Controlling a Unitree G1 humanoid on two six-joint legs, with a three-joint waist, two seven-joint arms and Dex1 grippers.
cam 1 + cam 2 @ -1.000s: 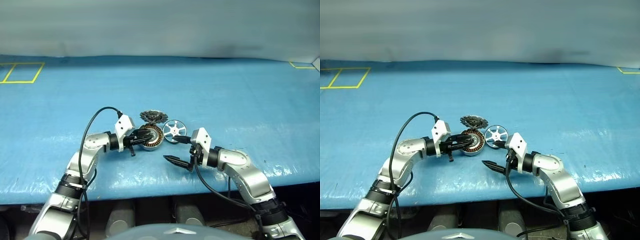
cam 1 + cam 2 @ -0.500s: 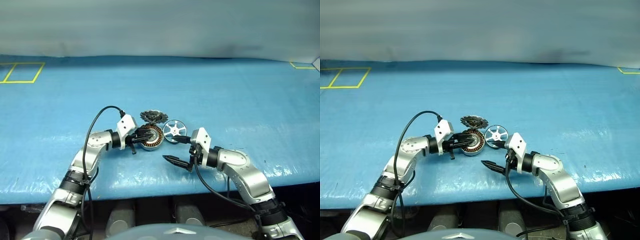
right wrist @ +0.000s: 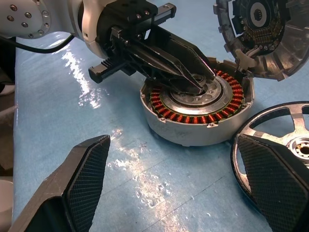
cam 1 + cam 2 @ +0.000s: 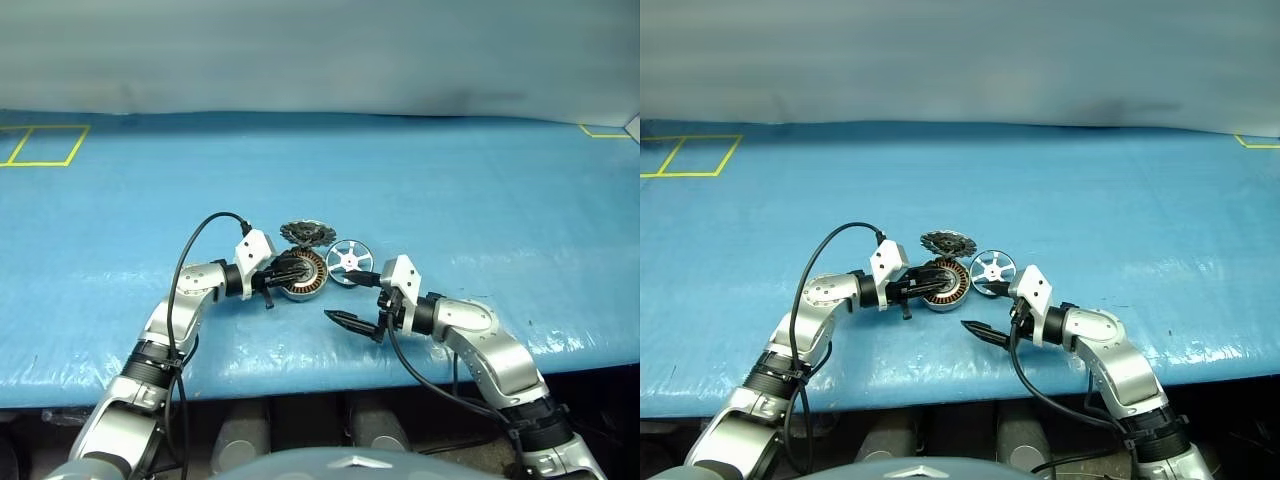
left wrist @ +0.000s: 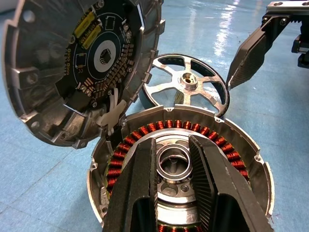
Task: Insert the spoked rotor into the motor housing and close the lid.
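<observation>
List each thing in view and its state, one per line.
Housing: upright on the table, open, no rotor in it.
Lid: swung open, standing at the housing's edge.
Rotor: out of the housing, leaning against its rim.
Left gripper: fingers slightly apart over the housing's hub.
Right gripper: wide open, holding nothing.

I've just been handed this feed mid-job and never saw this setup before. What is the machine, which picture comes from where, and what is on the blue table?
It is a two-armed robot. The two wide pictures come from its head; the two close ones from its wrists. On the blue table lies the motor housing, a round cup with copper windings. Its lid stands swung open. The spoked rotor lies beside the housing, not yet inserted. The left gripper has its fingers around the housing's centre hub. The right gripper is wide open and holds nothing, one finger close to the rotor.
</observation>
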